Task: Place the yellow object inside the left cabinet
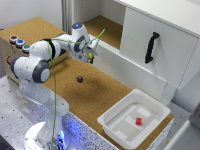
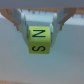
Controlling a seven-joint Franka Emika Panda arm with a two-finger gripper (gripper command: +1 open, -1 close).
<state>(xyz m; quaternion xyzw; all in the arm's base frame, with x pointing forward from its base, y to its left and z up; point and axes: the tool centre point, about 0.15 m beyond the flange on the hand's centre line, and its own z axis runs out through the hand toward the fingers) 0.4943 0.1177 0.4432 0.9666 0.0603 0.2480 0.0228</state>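
My gripper (image 1: 92,56) is shut on the yellow object (image 1: 90,55), a tiny cube held between the fingertips. It hangs just in front of the low white front wall of the left cabinet (image 1: 107,30), whose cork-brown floor lies beyond. In the wrist view the yellow object (image 2: 40,41) fills the middle and shows black letters N and S. It is clamped between the two fingers (image 2: 22,27) of my gripper (image 2: 40,30), with a pale white surface behind it.
The bay with the white door and black handle (image 1: 151,47) stands at the exterior view's right. A dark purple small object (image 1: 79,78) lies on the cork table. A white tray (image 1: 107,122) holds a small red block (image 1: 138,120). A button box (image 1: 17,42) sits at the left.
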